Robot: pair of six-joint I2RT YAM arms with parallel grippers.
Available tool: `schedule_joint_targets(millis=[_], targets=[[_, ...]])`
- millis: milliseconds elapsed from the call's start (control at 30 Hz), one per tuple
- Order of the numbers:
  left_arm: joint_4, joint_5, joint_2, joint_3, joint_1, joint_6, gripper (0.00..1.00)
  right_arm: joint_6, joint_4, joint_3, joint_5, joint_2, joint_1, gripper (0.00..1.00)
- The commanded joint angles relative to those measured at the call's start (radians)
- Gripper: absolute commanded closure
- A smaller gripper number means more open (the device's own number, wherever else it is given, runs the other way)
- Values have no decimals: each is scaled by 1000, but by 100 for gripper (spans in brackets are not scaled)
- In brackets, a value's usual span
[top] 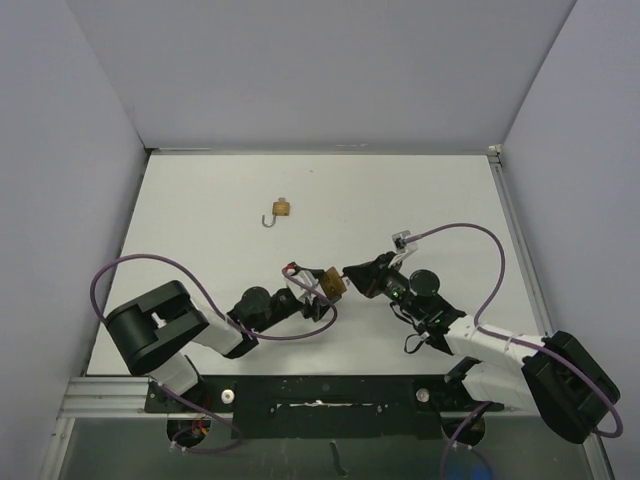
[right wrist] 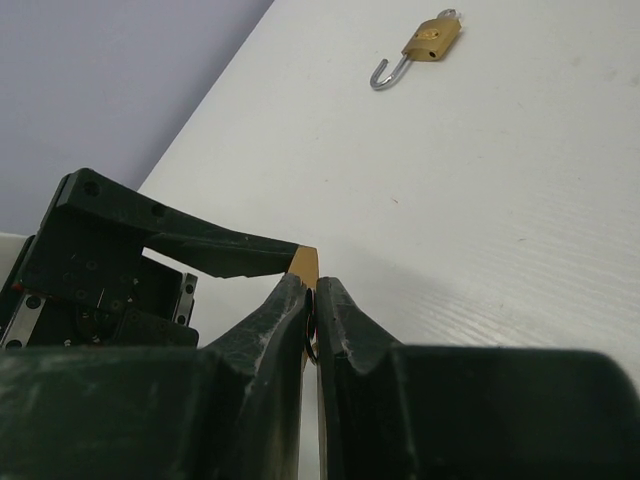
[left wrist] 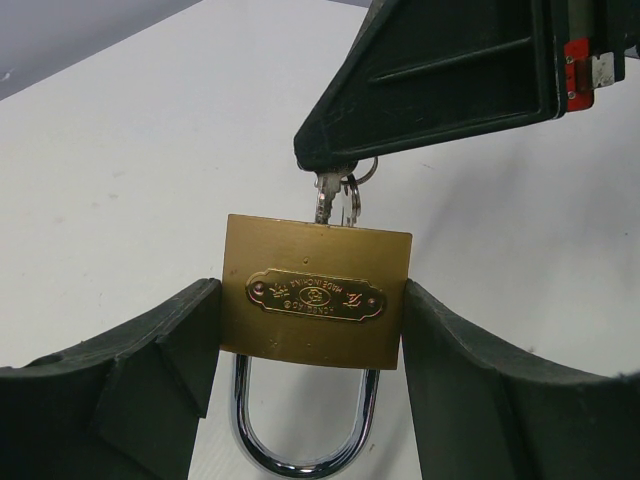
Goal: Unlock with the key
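Note:
A brass padlock [left wrist: 315,300] is clamped by its two sides between my left gripper's [left wrist: 310,296] fingers [left wrist: 170,370], with its steel shackle [left wrist: 300,445] pointing toward the wrist and both legs in the body. My right gripper [right wrist: 312,290] is shut on a silver key [left wrist: 328,195] with a ring. The key's blade meets the keyhole edge of the padlock; how deep it sits is hidden. In the top view the left gripper [top: 322,287] and right gripper [top: 347,272] meet at the padlock [top: 332,283] mid-table. The right wrist view shows only a brass sliver of the padlock [right wrist: 308,262].
A second small brass padlock [top: 280,210], its shackle swung open, lies on the white table farther back and also shows in the right wrist view [right wrist: 432,38]. Grey walls [top: 70,150] enclose the table on three sides.

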Motion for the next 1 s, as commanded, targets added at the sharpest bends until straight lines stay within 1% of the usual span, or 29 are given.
schedule_joint_targets(millis=[0, 167, 300, 533, 800, 967], targets=[[219, -37, -88, 97, 7, 30, 100, 46, -109, 50, -58, 18, 26, 100], [192, -77, -91, 107, -3, 95, 100, 95, -160, 92, -48, 50, 27, 100], [166, -126, -91, 121, -28, 167, 100, 131, -148, 106, -60, 67, 29, 100], [201, -144, -94, 112, -28, 130, 100, 121, -142, 104, -48, 72, 31, 100], [246, -145, -117, 88, -20, 70, 100, 54, -138, 92, -58, 75, 40, 100], [212, -124, -150, 95, -3, 32, 100, 30, -96, 70, -78, 76, 40, 100]])
